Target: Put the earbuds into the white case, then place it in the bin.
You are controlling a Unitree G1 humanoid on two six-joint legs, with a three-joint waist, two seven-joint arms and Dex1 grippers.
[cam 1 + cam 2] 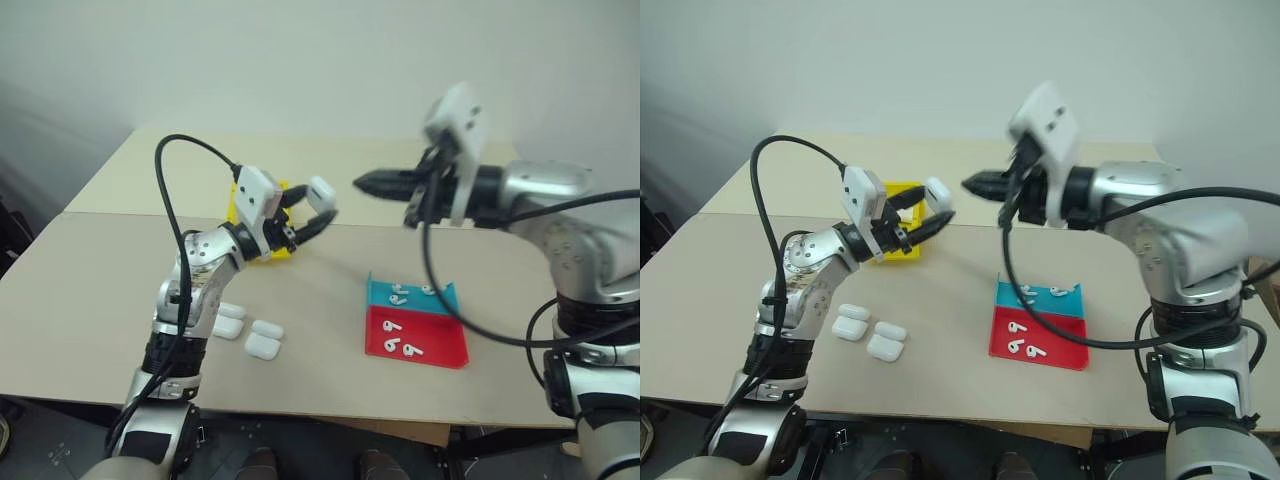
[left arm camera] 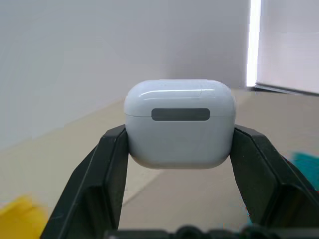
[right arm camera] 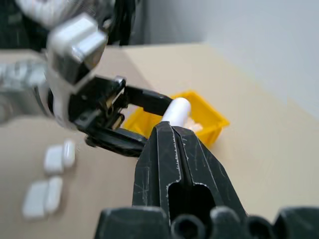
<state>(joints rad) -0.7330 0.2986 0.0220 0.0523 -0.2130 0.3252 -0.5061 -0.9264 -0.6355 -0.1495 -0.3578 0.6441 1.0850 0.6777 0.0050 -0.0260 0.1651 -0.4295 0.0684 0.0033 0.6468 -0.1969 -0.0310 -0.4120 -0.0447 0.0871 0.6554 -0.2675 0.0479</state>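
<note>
White case: you will find it clamped between the fingers of the left gripper, lid closed, raised above the table just beside the bin. Right gripper is clenched with nothing in it, near the case. Earbuds lie in trays well apart from the bin.

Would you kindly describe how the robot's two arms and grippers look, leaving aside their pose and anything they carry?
Both arms are silver-grey metal with black joint bands, and a thick black cable loops beside each. Each wrist carries a white boxy camera housing. The left gripper and right gripper each have two black, wedge-shaped fingers that taper to the tips. I see no markings.
</note>
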